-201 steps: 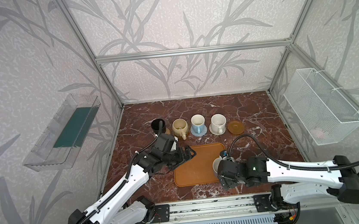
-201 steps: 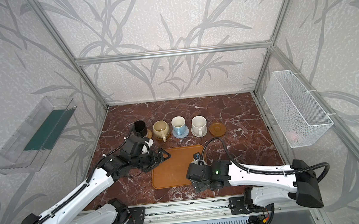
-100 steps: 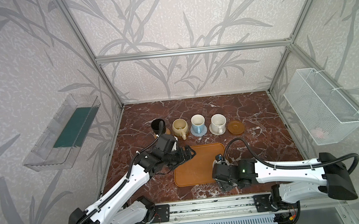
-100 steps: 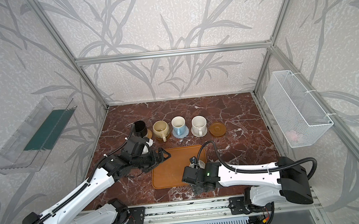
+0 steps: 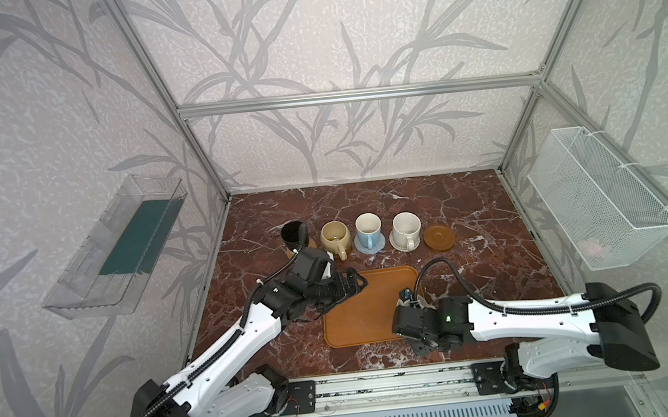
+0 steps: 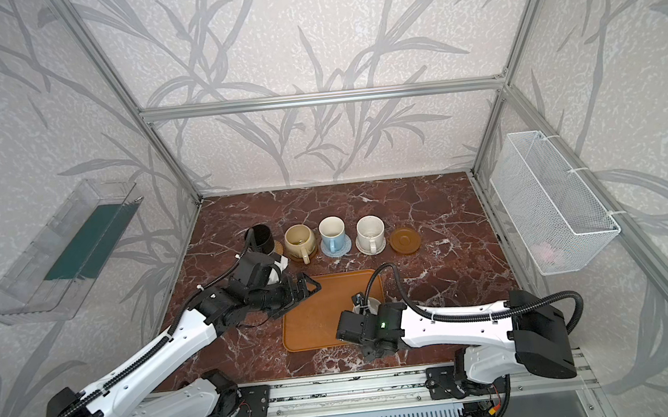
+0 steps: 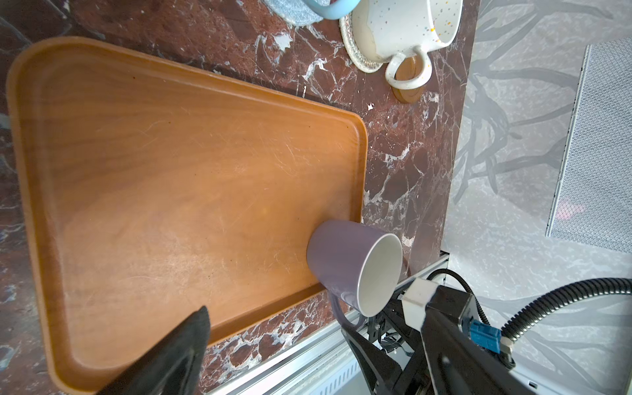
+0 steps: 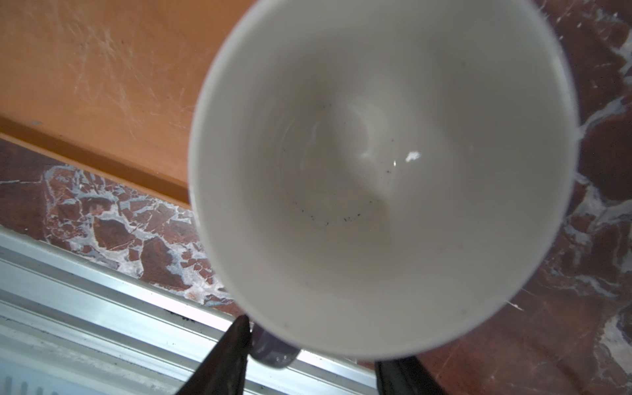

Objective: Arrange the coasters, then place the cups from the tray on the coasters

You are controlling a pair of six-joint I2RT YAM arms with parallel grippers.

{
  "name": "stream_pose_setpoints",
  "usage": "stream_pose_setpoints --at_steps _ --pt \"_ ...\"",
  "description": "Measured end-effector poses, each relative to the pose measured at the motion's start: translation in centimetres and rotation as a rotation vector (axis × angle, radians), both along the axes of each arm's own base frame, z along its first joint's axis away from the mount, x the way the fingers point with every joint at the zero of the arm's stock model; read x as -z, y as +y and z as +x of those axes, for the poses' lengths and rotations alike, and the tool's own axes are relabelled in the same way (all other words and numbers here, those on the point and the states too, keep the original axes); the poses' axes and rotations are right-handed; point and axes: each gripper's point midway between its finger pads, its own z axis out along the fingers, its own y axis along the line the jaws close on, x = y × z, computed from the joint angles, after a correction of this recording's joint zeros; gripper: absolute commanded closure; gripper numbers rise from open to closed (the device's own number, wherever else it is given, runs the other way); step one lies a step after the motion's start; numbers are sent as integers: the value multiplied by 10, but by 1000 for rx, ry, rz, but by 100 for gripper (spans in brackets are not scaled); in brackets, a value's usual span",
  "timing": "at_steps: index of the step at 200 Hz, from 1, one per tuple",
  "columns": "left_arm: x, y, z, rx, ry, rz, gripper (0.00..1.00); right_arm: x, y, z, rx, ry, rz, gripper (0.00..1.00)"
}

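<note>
The lavender cup stands on the front right corner of the orange-brown tray, mostly hidden under my right wrist in both top views. My right gripper is open, its jaws on either side of the cup's handle: one finger touches it, the other stands apart. My left gripper hangs open and empty over the tray's far left corner. Behind the tray, a row of coasters holds the black cup, cream-yellow cup, light blue cup and speckled white cup. A brown coaster at the right end is bare.
A metal rail runs close along the table's front edge, just below the lavender cup's handle. A white wire basket hangs on the right wall and a clear plastic bin on the left wall.
My right gripper has moved slightly lower, and its jaws have narrowed around the lavender cup's handle. The left arm has stayed still.
</note>
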Motion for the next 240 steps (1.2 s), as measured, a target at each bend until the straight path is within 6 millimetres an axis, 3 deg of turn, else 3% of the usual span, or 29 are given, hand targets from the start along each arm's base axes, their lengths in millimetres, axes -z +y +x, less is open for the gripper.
stream_pose_setpoints --at_steps 37,69,109,139,179,240 --pt "1 0 -1 7 -2 5 1 2 0 0 -4 2 -6 53" --pt "1 -1 -2 22 -5 7 1 4 0 0 -7 6 -17 66" --pt "-3 -16 -2 62 -23 -89 1 5 0 0 -8 7 -23 66" --pt "-3 -12 -5 71 -35 -74 1 6 -1 2 -6 7 -26 66" --pt "-5 -6 -8 74 -53 -48 1 7 -1 6 1 9 -39 56" --pt "9 -3 -10 67 -35 -31 1 11 2 8 2 14 -60 61"
